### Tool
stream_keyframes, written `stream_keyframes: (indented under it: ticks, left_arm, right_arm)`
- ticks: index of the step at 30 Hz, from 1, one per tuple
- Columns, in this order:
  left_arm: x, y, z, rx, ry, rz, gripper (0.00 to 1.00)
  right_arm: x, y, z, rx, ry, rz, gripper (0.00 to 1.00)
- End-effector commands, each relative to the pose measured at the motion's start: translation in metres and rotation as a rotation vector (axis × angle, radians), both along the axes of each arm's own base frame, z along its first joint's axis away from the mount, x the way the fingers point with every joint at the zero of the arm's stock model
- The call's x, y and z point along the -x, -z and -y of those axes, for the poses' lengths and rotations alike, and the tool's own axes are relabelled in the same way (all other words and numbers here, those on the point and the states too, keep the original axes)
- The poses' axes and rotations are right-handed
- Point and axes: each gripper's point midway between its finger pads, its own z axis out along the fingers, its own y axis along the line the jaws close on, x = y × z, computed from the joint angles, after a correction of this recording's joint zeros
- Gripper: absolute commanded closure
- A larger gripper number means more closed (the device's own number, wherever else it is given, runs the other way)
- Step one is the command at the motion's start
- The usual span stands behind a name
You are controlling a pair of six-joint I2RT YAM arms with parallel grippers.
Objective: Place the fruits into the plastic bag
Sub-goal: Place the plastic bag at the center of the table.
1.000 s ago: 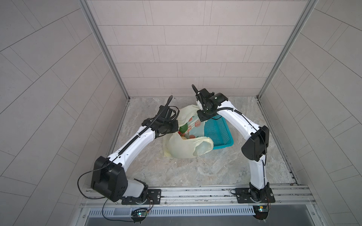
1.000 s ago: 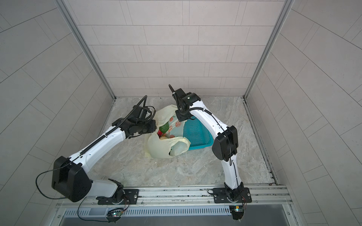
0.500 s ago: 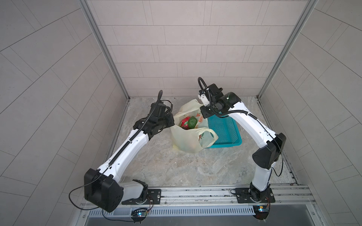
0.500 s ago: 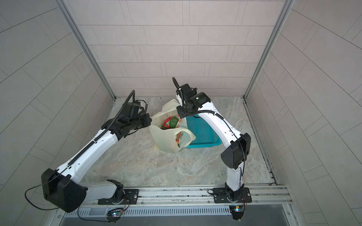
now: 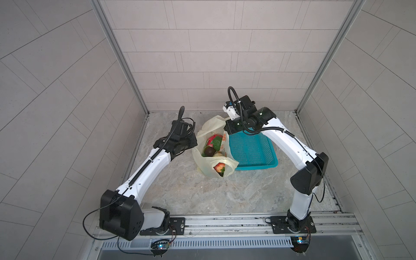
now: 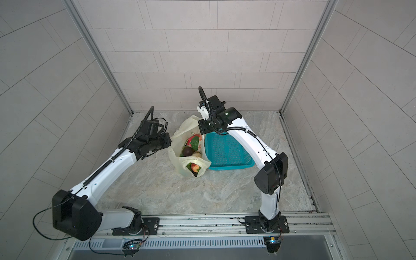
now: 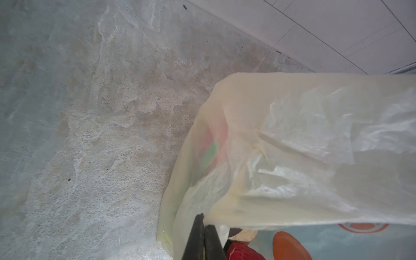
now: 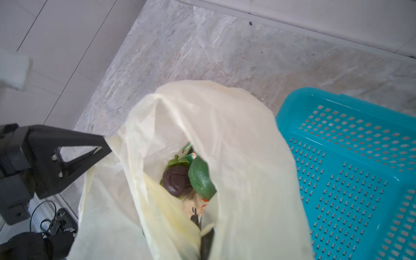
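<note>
The pale-yellow plastic bag [image 5: 203,162] [image 6: 177,157] hangs upright between my two grippers, mouth stretched open. Inside lie the fruits: a red-pink dragon fruit [image 5: 211,140], a dark oval [image 5: 209,151] [image 8: 176,180], a green one [image 5: 217,143] [image 8: 200,177] and a cream lump [image 5: 218,154]. A red fruit [image 5: 219,167] shows through the near handle loop. My left gripper [image 5: 195,144] [image 7: 203,221] is shut on the bag's left rim. My right gripper [image 5: 225,132] [image 8: 198,219] is shut on the right rim, its tips half buried in plastic.
A teal mesh basket [image 5: 256,165] [image 6: 231,167] [image 8: 349,157] sits on the marble floor right beside the bag, under my right arm, with nothing in it. Tiled walls close the back and both sides. A metal rail runs along the front.
The bag, slumped over the floor and basket edge a second ago, now hangs upright. Both grippers rose and drew apart, the right arm swinging right and back.
</note>
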Motion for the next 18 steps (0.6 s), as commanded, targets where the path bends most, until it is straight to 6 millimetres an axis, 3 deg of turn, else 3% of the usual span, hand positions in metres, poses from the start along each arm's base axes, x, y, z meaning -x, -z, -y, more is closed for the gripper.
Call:
stream_keyframes:
  ticks: [1, 4, 12, 15, 17, 18]
  left_arm:
    - [0.002, 0.019, 0.017, 0.012, 0.05, -0.053, 1.0]
    - [0.002, 0.021, 0.036, 0.006, 0.097, -0.047, 1.0]
    - [-0.015, 0.001, 0.069, 0.121, 0.125, 0.012, 0.98]
    - [-0.024, -0.02, 0.076, 0.143, 0.149, 0.057, 0.77]
    - [-0.028, -0.042, 0.071, 0.115, 0.154, 0.119, 0.52]
    - [-0.029, -0.051, 0.066, 0.089, 0.142, 0.15, 0.37]
  right_arm:
    - [-0.027, 0.015, 0.033, 0.01, 0.157, -0.024, 1.0]
    - [-0.033, 0.036, 0.045, 0.026, 0.2, -0.065, 1.0]
    - [-0.023, 0.074, 0.043, 0.039, 0.187, -0.171, 0.98]
    - [-0.015, 0.072, 0.039, 0.012, 0.161, -0.197, 0.75]
    - [-0.01, 0.062, 0.041, -0.009, 0.164, -0.187, 0.5]
    - [-0.009, 0.055, 0.043, -0.018, 0.17, -0.172, 0.43]
